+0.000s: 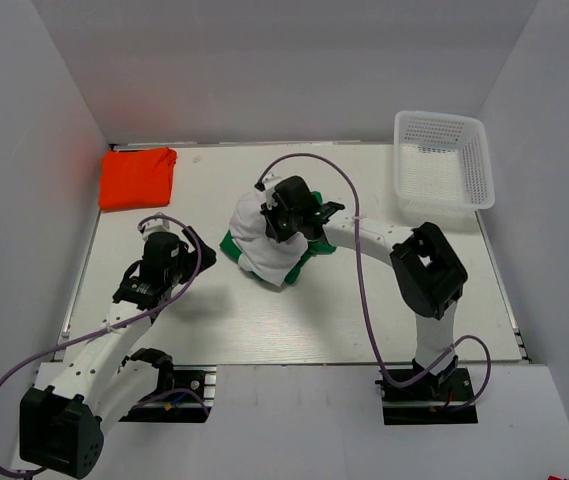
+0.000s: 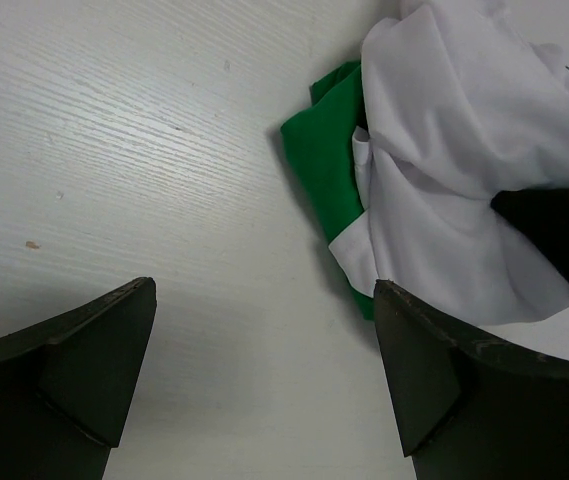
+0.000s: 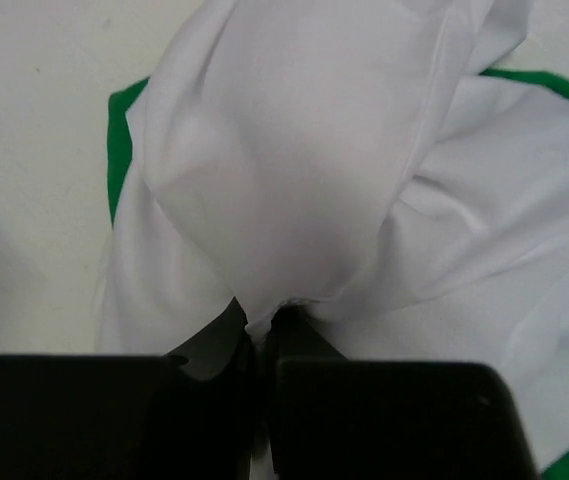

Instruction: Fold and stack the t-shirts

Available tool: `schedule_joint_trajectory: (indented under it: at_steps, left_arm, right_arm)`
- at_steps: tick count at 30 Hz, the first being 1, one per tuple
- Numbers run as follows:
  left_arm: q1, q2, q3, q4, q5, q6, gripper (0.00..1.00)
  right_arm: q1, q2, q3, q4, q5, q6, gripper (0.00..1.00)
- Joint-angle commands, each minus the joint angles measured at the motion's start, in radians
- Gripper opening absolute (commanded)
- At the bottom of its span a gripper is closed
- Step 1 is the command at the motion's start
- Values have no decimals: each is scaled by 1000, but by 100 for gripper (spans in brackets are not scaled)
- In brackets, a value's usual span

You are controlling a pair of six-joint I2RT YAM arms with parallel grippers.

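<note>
Nearest, the pale wood-grain table top (image 1: pixel 294 320) lies bare between the two arm bases and the deep green soft cloth t-shirt (image 1: pixel 230 246) at its middle, so there is free surface along the near edge. The left gripper (image 2: pixel 264 300) is on the near-left side of the green t-shirt, close to it but apart. Its dark, matte, wedge-shaped fingers (image 2: pixel 84 360) stand wide apart with only table between them.

The green t-shirt lies flat on the table and shows a straight folded edge and one square corner toward the left gripper. On top of it sits a crumpled white cloth garment (image 1: pixel 259 235), smooth and thin, bunched into soft rounded folds. It covers most of the green t-shirt, leaving only green borders showing around it.

The right gripper (image 3: pixel 259 320) is over the middle of the green t-shirt. Its black jaws are pressed together on a pinched fold of the white cloth garment, which rises into a rounded hump just beyond the fingertips.

Far left of the green t-shirt, well apart from it, a bright orange-red cloth t-shirt (image 1: pixel 137 177) lies folded into a neat rectangle against the table's back-left corner. Far right of the green t-shirt stands a white plastic mesh basket (image 1: pixel 442 116), rectangular with perforated walls, at the back-right corner. Bare table runs between these two along the back edge. Plain white walls (image 1: pixel 294 70) close in the table at the back and both sides.
</note>
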Motion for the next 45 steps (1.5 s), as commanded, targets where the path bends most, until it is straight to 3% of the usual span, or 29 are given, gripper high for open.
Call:
schedule_joint_trajectory:
  at_steps: [1, 6, 11, 16, 26, 34, 44, 45]
  left_arm:
    - [-3, -19, -10, 22, 18, 24, 100]
    - [-3, -30, -10, 31, 27, 24, 100]
    - [-3, -39, -10, 31, 27, 24, 100]
    - [-3, -39, -10, 31, 27, 24, 100]
    - [-3, 13, -1, 40, 45, 34, 100]
    - [-3, 60, -1, 40, 78, 44, 100]
    - [-3, 132, 8, 106, 167, 80, 100]
    - [-3, 142, 8, 106, 167, 95, 100]
  right_arm:
    - [2, -148, 2, 111, 45, 31, 0]
    - [-4, -246, 24, 109, 167, 29, 0]
    - [-53, -385, -5, 213, 267, 61, 0]
    - [-155, -424, 118, 174, 347, 55, 0]
    - [-504, -340, 416, 23, 382, 12, 0]
    - [-757, -133, 614, -109, 315, -56, 0]
    - [-890, 30, 446, -130, 200, -13, 0]
    - [-895, 39, 447, -160, 192, 2, 7]
